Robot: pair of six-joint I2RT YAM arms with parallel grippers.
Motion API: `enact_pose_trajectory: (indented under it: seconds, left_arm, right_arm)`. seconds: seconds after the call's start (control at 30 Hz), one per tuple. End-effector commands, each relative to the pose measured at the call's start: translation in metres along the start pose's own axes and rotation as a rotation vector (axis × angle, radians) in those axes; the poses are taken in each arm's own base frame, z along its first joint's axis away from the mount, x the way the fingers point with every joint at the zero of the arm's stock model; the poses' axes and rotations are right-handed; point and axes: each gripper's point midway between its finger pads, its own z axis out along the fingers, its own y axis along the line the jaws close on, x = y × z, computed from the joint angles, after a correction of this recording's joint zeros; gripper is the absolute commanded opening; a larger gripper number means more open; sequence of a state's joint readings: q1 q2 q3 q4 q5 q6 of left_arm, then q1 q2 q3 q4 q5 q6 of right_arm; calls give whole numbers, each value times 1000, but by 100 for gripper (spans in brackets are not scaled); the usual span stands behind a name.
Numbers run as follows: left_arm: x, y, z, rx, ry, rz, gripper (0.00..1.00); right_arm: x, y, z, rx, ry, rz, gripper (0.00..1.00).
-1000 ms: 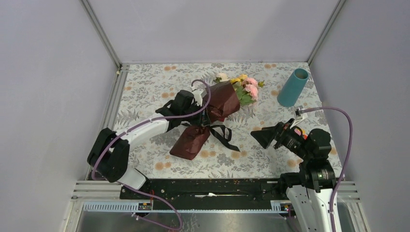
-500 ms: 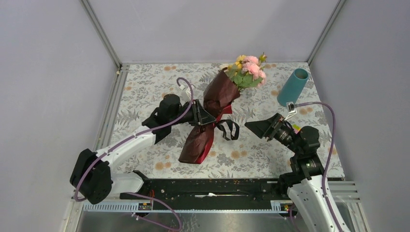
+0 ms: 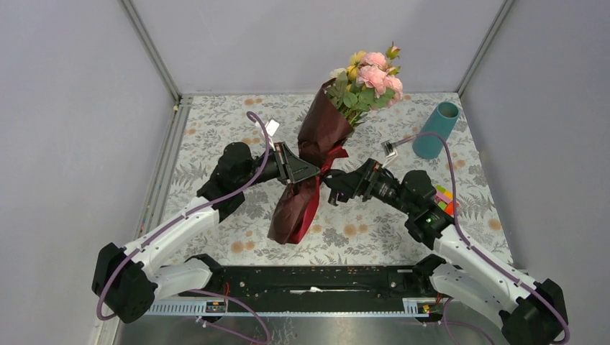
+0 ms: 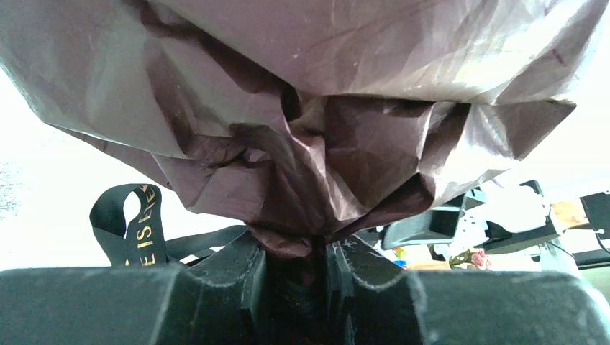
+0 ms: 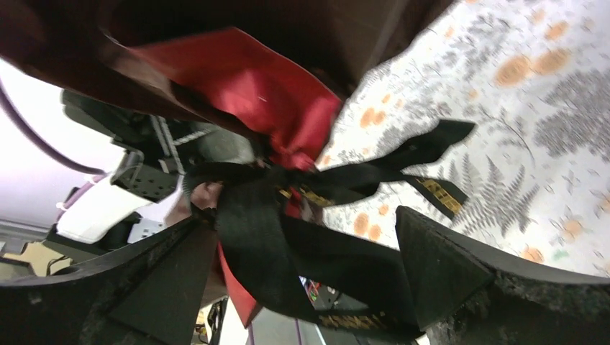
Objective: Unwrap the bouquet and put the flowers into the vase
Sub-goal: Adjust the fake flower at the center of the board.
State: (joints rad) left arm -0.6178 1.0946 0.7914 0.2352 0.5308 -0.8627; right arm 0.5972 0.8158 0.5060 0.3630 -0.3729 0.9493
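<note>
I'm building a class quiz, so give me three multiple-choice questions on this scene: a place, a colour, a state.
1. Where does the vase stand?
A) near left corner
B) far right of the table
C) inside the paper
2. What colour is the ribbon?
A) white
B) green
C) black
3. How are the right fingers?
A) open, ribbon between them
B) shut on the vase
C) shut on a stem
Answers: B, it stands by the far right edge; C, black loops fill the right wrist view; A, they stand wide apart around the ribbon.
</note>
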Motion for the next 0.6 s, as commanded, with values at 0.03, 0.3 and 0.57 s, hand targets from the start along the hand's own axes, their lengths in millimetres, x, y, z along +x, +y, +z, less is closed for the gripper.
enact_pose_trajectory:
  seconds: [0.03, 0.3, 0.57]
  left_arm:
    - [-28, -56, -12, 179, -85, 118, 10]
    - [-27, -68, -18, 222, -76, 137, 10]
    - [-33, -77, -21, 253, -108, 128, 9]
  right_arm:
    - [-42, 63, 8, -164, -154, -107, 100]
    - [-57, 80, 19, -203, -191, -113, 95]
    - [-49, 85, 39, -208, -171, -105, 99]
